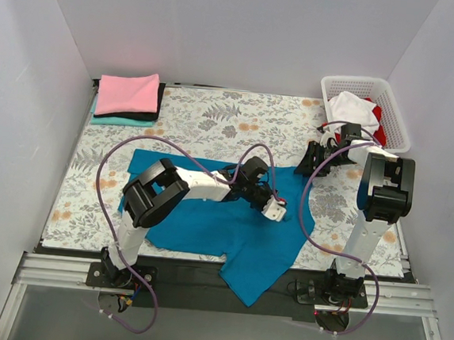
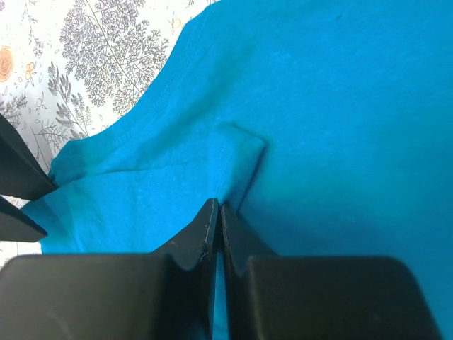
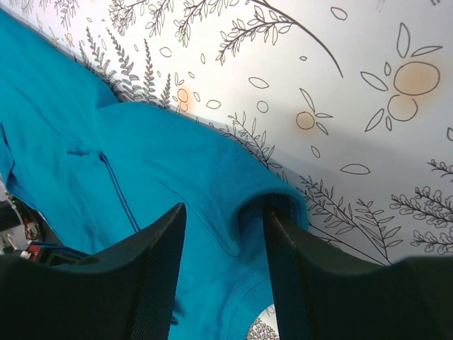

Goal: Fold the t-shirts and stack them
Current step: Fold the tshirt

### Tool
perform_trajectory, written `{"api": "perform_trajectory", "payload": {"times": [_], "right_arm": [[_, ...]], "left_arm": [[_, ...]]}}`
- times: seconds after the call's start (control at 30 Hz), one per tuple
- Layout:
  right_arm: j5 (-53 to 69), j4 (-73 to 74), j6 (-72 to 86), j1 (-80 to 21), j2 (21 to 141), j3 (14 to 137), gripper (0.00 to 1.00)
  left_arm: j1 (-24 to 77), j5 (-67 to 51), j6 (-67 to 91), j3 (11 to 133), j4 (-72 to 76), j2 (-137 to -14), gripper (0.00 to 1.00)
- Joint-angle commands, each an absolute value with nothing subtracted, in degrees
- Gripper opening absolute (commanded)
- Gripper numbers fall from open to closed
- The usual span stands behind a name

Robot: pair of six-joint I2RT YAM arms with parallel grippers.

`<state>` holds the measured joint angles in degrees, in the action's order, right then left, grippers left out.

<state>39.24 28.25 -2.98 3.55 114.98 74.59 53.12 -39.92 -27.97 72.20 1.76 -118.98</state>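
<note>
A deep teal-blue t-shirt (image 1: 206, 224) lies spread on the floral table cloth (image 1: 216, 117), its near corner hanging over the front edge. My left gripper (image 1: 273, 210) reaches across to the shirt's right side. In the left wrist view it (image 2: 218, 205) is shut on a pinched fold of the shirt (image 2: 318, 106). My right gripper (image 1: 317, 158) is at the shirt's far right corner. In the right wrist view it (image 3: 225, 205) is open, and a raised hump of the shirt's edge (image 3: 276, 198) lies against one finger.
Folded shirts are stacked at the back left, pink (image 1: 129, 94) on top, black and aqua (image 1: 108, 120) beneath. A white lattice basket (image 1: 399, 113) at the back right holds a white shirt (image 1: 353, 108) and a red one (image 1: 380, 132). White walls enclose the table.
</note>
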Motion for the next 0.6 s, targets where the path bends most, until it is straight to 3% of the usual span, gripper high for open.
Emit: {"api": "perform_trajectory", "payload": {"times": [0.0, 0.57], "right_arm": [[36.65, 28.48, -1.85, 5.62, 116.89, 75.76, 0.56], [37.18, 28.74, -1.23, 6.33, 116.02, 75.85, 0.58]], "left_arm": [[53.53, -42.98, -25.84, 70.58, 2.90, -111.45, 0.00], [53.53, -46.06, -28.47, 64.60, 1.32, -106.43, 0.00]]}}
